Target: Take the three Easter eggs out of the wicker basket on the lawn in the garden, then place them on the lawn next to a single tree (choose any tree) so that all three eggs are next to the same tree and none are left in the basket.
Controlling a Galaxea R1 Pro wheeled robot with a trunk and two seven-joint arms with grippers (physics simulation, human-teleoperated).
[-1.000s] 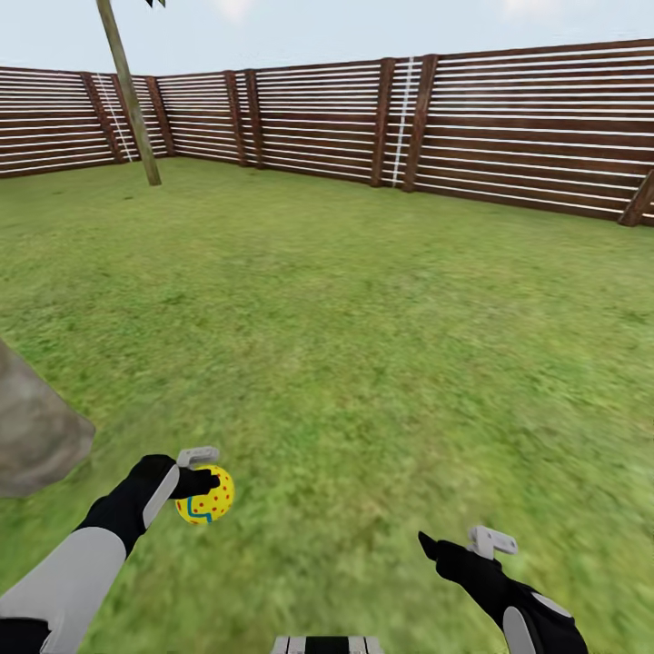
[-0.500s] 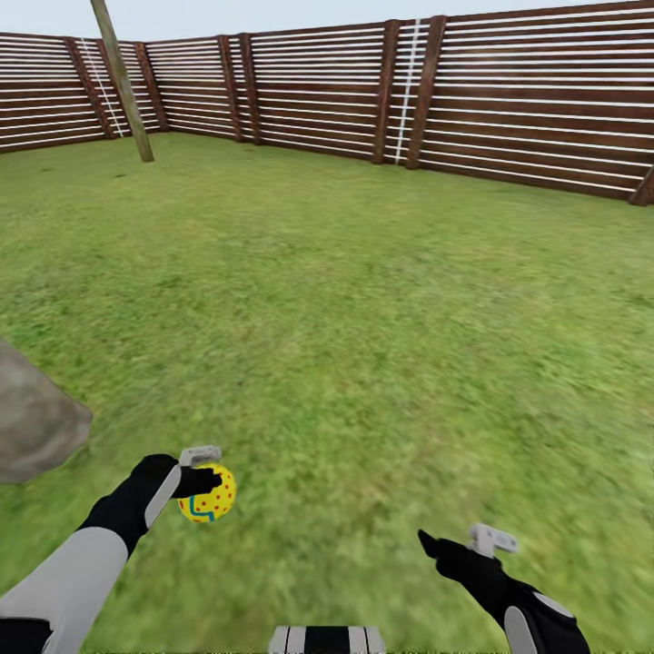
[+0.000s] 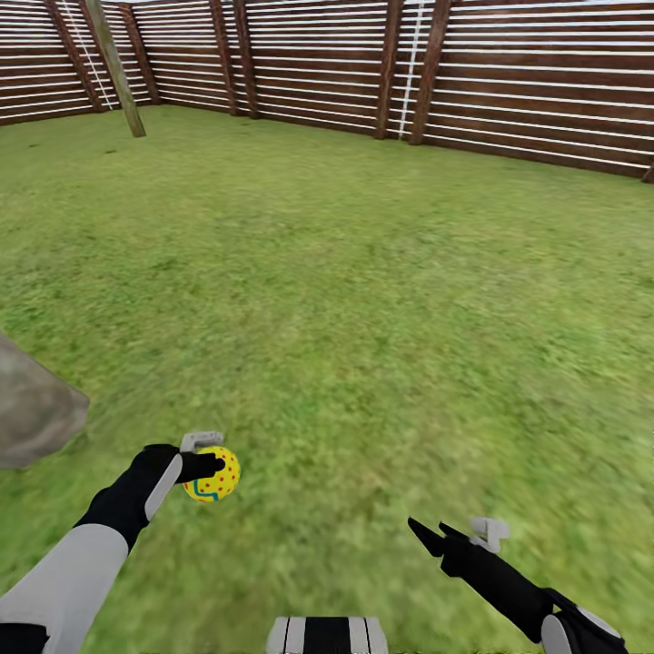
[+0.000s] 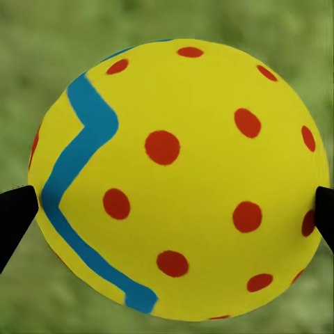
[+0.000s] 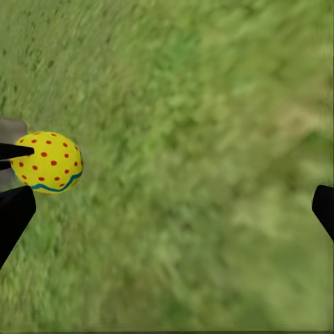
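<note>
Nearest to the robot, two end effectors are seen in the head view, one on each arm. The left end effector (image 3: pixel 207 467) is closed on one egg (image 3: pixel 213 474), which is held above the lawn (image 3: pixel 363 300). In the left wrist view the egg (image 4: pixel 177 177) is gripped at both sides by the two black fingertips (image 4: pixel 14 216); it is yellow, with many red dots and one blue zigzag band. Only this one egg is visible. The same egg (image 5: pixel 47 162) is also seen in the right wrist view, with grass behind it.

The right end effector (image 3: pixel 427 534) is held low over the grass, well apart from the left one. Its two fingers (image 5: pixel 14 212) are spread wide, and nothing is held between them.

At the left edge of the head view, a grey-brown mass (image 3: pixel 32 409) is seen near the left arm; what it is cannot be told with certainty.

Farther away, the lawn is wide and flat. At the far left, one thin leaning trunk (image 3: pixel 113 68) stands on the grass, close to the fence (image 3: pixel 509 91). The fence is made of brown horizontal slats, and it closes the garden at the back.
</note>
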